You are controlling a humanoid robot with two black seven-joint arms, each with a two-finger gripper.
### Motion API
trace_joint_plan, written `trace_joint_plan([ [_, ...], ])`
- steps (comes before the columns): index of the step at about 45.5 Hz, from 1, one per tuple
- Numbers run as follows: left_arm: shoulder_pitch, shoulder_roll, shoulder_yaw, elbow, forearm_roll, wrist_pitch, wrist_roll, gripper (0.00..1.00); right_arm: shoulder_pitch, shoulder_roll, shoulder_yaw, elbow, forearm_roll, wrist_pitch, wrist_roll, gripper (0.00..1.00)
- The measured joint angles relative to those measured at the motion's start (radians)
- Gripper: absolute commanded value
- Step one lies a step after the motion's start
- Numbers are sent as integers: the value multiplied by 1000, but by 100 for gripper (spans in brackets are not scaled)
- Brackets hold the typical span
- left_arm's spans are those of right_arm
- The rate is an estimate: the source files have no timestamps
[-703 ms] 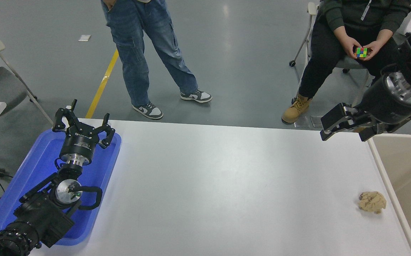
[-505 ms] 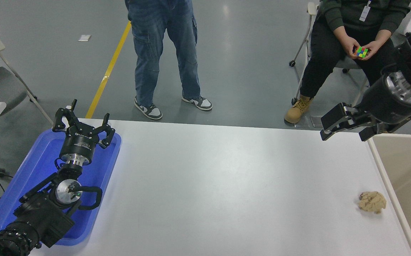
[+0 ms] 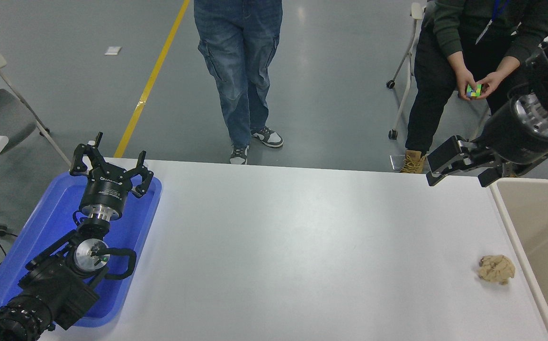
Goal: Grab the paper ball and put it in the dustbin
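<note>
The paper ball (image 3: 496,269), a crumpled tan wad, lies on the white table (image 3: 292,246) near its right edge, close to the dustbin. The dustbin (image 3: 541,237), cream-beige with a pale rim, stands just off the table's right side, partly cut off by the picture's edge. My right gripper (image 3: 458,166) hangs open and empty above the table's far right corner, well behind the ball. My left gripper (image 3: 110,163) is open, parked over the blue tray at the lower left.
A shallow blue tray (image 3: 41,227) lies under the left arm at the table's left end. A person in jeans (image 3: 240,71) stands at the far side; a seated person (image 3: 468,57) holds a coloured cube at the top right.
The right gripper has barely shifted. The standing person has walked to the right, and the seated person has moved legs and hands. The paper ball has not moved.
</note>
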Motion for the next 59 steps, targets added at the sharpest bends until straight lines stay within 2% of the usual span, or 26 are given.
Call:
trace_joint_plan([
  [59, 0, 0, 0, 0, 0, 0, 0, 100, -42, 40, 1, -76, 0, 0, 0, 100],
])
